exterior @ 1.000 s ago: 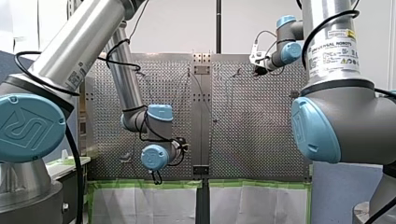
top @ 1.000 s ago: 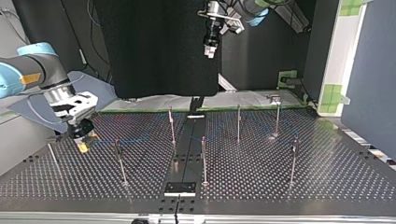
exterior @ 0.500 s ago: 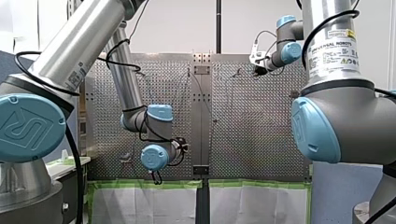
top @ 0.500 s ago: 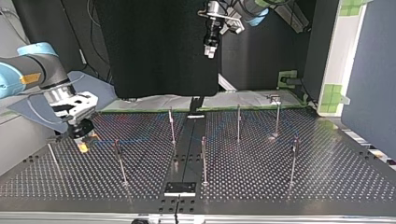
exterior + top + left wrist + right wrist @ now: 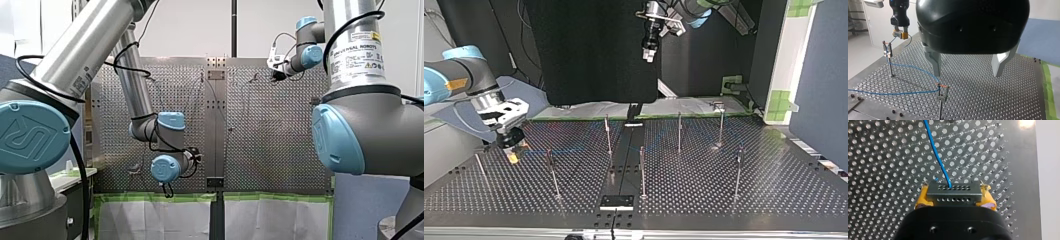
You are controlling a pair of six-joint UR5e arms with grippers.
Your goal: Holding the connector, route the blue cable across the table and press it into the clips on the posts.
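Your right claw (image 5: 954, 196) is clamped on the connector (image 5: 953, 190), so it is the nearer arm. The blue cable (image 5: 936, 155) leaves straight ahead of it, toward the post (image 5: 888, 53) just beside. Your left claw (image 5: 968, 66) hangs open, farther off.

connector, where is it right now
The connector sits between my right gripper's yellow fingers, above the table at the top view's left, near a post.

Wide open gaps between thin upright posts (image 5: 642, 170)
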